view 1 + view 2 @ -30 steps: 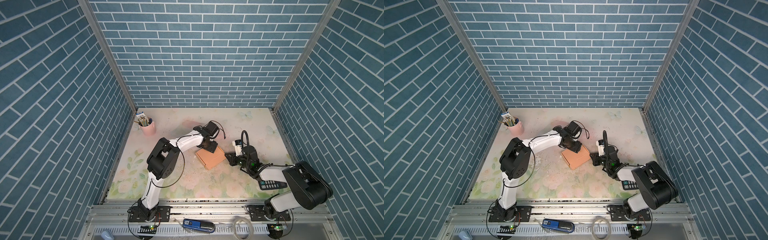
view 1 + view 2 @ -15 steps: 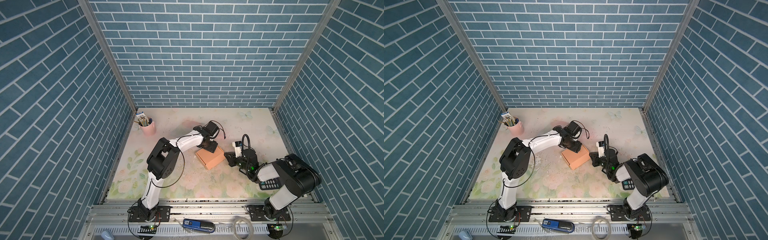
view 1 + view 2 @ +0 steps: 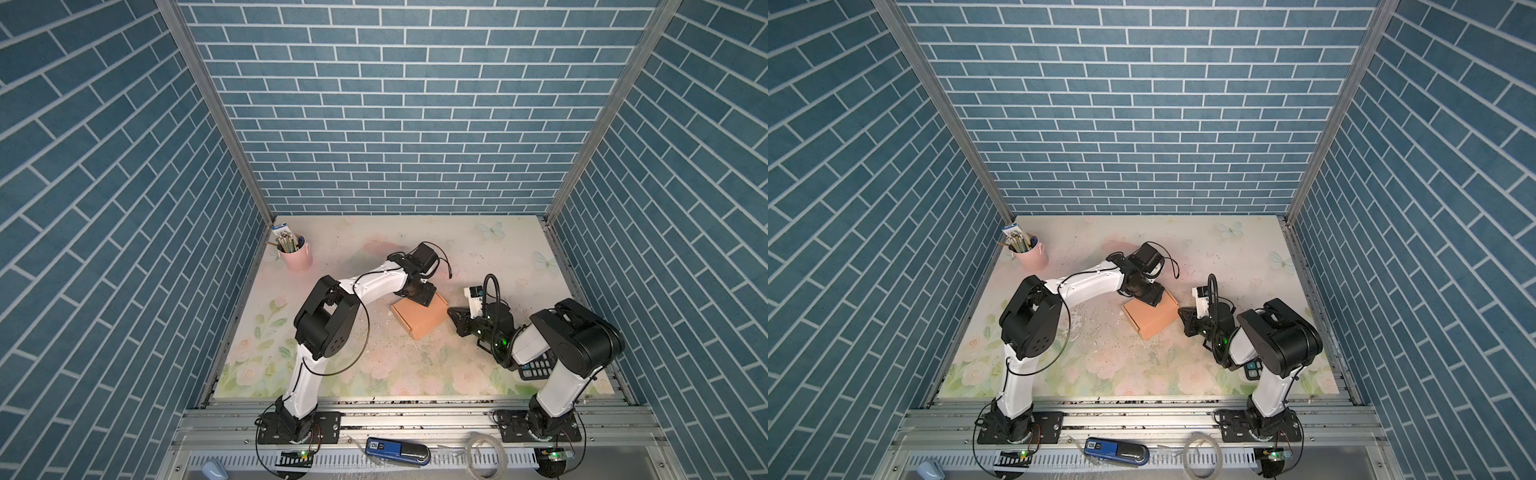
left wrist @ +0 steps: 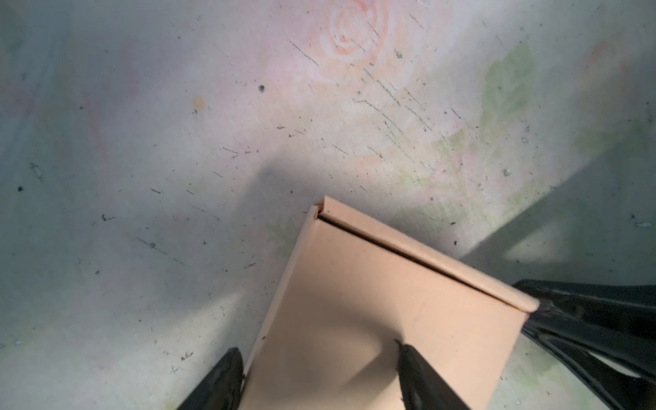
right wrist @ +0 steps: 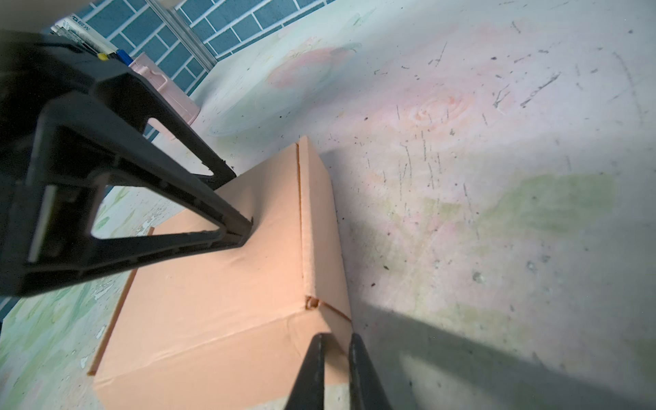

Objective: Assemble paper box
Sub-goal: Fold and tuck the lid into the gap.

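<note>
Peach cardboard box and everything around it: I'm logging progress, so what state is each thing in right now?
Peach-orange folded cardboard box, closed, lying flat.
Left gripper, open, one finger on the lid.
Right gripper, almost shut, at a box corner.
Pink cup of pens, upright.
Black calculator, flat, partly hidden by the right arm.
</note>
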You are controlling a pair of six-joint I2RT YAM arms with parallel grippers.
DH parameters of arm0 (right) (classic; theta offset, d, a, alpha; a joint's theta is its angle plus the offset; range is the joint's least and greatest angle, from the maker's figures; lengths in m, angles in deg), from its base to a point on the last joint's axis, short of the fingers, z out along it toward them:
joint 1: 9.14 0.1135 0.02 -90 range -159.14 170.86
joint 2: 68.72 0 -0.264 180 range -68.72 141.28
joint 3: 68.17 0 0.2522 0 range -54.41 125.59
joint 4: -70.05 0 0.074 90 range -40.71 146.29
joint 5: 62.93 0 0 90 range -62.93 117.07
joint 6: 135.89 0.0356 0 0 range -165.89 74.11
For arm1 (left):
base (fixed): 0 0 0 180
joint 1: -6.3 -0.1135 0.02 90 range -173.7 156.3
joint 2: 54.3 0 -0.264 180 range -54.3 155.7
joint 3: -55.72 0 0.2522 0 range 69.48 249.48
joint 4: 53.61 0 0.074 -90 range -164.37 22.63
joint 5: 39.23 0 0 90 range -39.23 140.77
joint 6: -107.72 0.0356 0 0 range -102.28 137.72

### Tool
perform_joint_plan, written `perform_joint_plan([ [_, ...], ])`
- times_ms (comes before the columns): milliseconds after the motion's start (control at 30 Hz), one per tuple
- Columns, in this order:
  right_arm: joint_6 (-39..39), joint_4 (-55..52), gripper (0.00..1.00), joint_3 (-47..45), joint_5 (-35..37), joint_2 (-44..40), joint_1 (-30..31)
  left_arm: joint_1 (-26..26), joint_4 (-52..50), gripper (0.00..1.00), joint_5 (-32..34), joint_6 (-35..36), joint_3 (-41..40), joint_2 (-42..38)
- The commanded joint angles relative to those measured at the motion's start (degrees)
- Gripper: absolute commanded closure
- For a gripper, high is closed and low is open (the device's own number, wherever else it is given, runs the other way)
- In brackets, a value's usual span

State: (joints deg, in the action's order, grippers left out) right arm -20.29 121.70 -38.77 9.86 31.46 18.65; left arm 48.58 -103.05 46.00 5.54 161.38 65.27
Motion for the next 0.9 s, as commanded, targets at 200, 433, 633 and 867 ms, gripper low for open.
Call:
perform_joint_plan([
  [200, 0.45, -12.86, 0.84, 2.09, 3.94, -5.31, -0.13, 1.14, -4.64, 0.29, 0.20, 0.58, 0.47, 2.30],
  [433, 1.76, -14.55, 0.84, 2.32, 4.07, -6.78, 0.07, -0.24, -6.15, 0.28, -0.49, -0.96, 3.91, 1.06],
  [633, 1.64, -17.20, 0.84, 2.55, 4.57, -8.27, 0.25, -2.61, -4.01, 0.26, -0.14, -3.99, -0.60, -6.59],
  [867, 2.08, -20.06, 0.84, 4.84, 4.91, -6.67, 0.66, -3.58, -2.79, 0.26, 1.59, -5.57, -8.77, -14.05],
])
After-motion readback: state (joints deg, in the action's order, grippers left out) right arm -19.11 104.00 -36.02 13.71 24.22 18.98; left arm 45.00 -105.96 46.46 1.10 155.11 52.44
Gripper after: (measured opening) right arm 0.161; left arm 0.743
